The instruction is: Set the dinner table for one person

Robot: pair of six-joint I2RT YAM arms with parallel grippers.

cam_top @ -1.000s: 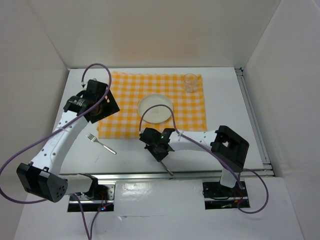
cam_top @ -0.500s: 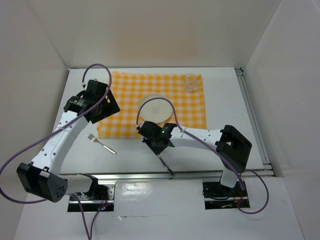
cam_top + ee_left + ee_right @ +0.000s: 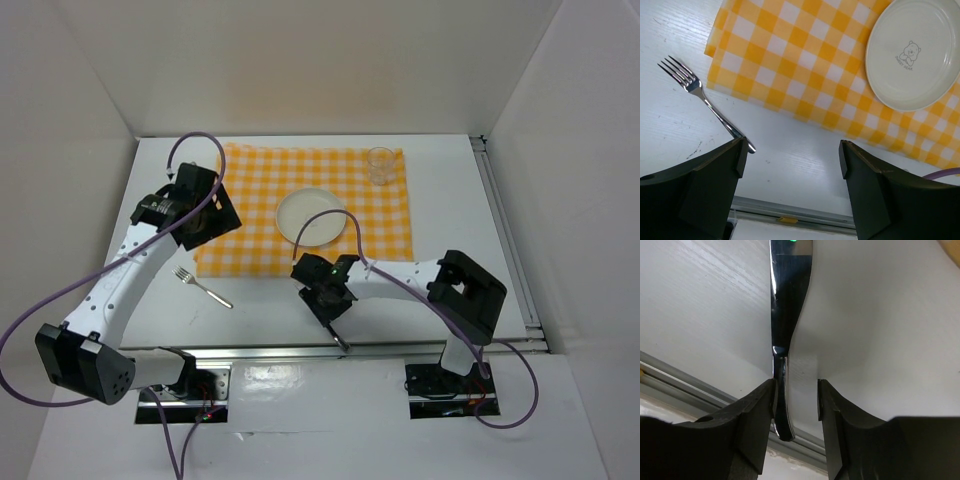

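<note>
Right tool (image 3: 795,390) parted astride the knife (image 3: 787,315), which hugs the frame-left finger; left tool (image 3: 792,147) spread, empty. We'd centre before pinching it off the bench (image 3: 875,315).

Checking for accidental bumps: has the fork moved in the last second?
No. The fork lies at the same spot, just off the checked cloth's near-left corner.

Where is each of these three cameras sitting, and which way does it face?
Top external: above and behind the arm bases, looking down on the dinner table; left arm and right arm show.
Left wrist: on the left arm, looking down at the fork, checked cloth and plate; left fingers show, spread.
Right wrist: low over the dinner table, facing the near rail; right fingers flank the knife.
Shared: top and left wrist both see fork and plate.
</note>
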